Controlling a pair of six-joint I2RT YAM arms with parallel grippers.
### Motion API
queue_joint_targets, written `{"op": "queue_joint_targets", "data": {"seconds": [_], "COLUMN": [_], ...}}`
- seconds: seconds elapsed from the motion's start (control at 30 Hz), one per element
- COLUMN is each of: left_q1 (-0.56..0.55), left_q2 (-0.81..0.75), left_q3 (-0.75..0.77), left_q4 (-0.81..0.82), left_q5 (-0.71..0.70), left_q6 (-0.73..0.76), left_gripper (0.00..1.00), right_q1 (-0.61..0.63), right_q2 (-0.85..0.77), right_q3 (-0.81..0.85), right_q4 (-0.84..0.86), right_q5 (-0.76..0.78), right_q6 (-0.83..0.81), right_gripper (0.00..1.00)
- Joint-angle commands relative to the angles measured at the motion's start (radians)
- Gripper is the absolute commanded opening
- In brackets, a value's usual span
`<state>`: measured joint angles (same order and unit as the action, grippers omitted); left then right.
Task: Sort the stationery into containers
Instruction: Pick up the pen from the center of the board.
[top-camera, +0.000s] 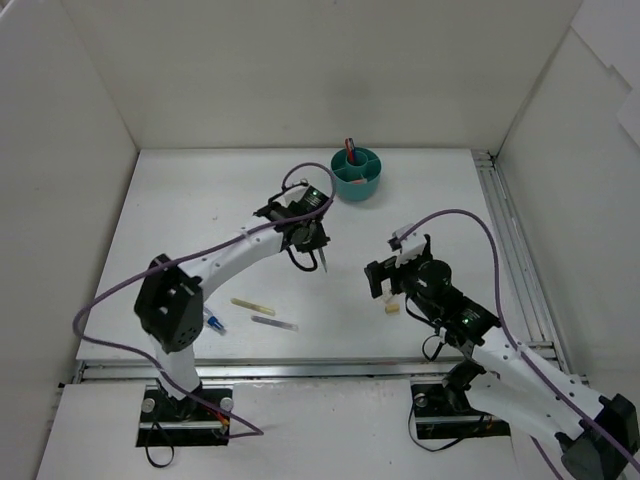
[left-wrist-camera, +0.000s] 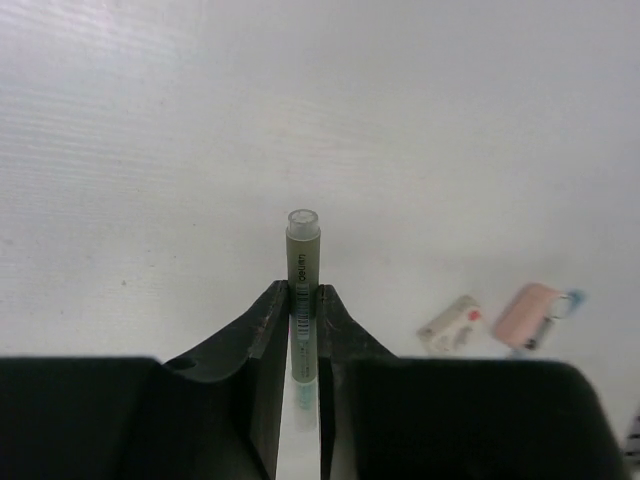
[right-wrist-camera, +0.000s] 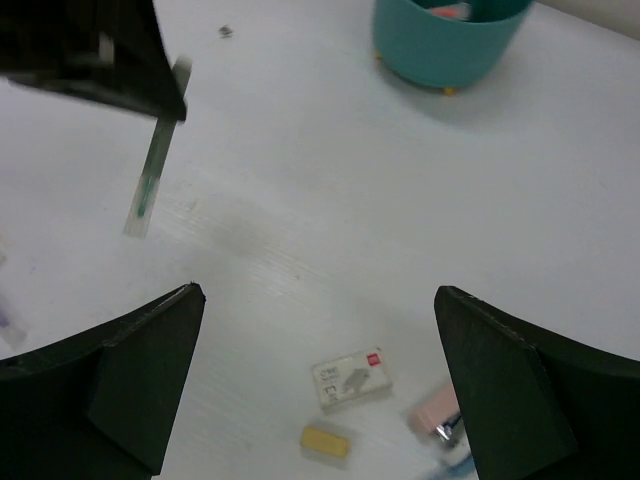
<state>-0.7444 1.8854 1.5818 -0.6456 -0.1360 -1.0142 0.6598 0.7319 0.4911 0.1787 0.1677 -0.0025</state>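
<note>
My left gripper (top-camera: 308, 238) is shut on a grey pen (left-wrist-camera: 303, 262) and holds it above the table, below and left of the teal organiser cup (top-camera: 356, 173). The pen also shows in the right wrist view (right-wrist-camera: 150, 180), hanging from the left gripper (right-wrist-camera: 160, 105). The cup (right-wrist-camera: 450, 45) holds red and orange pens (top-camera: 350, 150). My right gripper (right-wrist-camera: 318, 292) is open and empty above a white eraser (right-wrist-camera: 350, 378) and a yellow-cream eraser (right-wrist-camera: 326, 442). The cream eraser (top-camera: 392, 308) lies just below the right gripper (top-camera: 393, 277) in the top view.
A yellow pen (top-camera: 252, 306), a grey pen (top-camera: 273, 323) and a blue-and-white pen (top-camera: 213, 321) lie at the near left. A small pink object (right-wrist-camera: 438, 420) lies beside the white eraser. White walls enclose the table (top-camera: 200, 200).
</note>
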Motion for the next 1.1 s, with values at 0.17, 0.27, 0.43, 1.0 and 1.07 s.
{"op": "queue_joint_targets", "data": {"seconds": [0.17,0.27,0.43,1.0,1.07], "left_q1": [0.022,0.022,0.031,0.031,0.031], "left_q2": [-0.397,-0.43,-0.459,-0.471,-0.471], "left_q3": [-0.219,-0.273,-0.312,-0.365,-0.365], "left_q4": [0.306,0.339,0.343,0.414,0.414], "left_q5": [-0.063,-0.062,-0.057,0.013,0.009], "left_q6": [-0.136,-0.165,-0.202,-0.227,-0.224], "left_gripper": [0.0,0.0,0.0,0.0,0.0], "right_q1": [0.049,0.072,0.095,0.152,0.159], "right_q2": [0.312,0.394,0.435,0.561,0.557], "right_q3": [0.055,0.079,0.081,0.113,0.109], "right_q4": [0.429,0.49,0.642,0.777,0.783], "right_q5": [-0.434,-0.47,-0.448,-0.246,-0.246], "right_q6": [-0.151,-0.166,-0.163,-0.137,-0.152], "right_gripper": [0.98,0.98,0.98,0.33,0.25]}}
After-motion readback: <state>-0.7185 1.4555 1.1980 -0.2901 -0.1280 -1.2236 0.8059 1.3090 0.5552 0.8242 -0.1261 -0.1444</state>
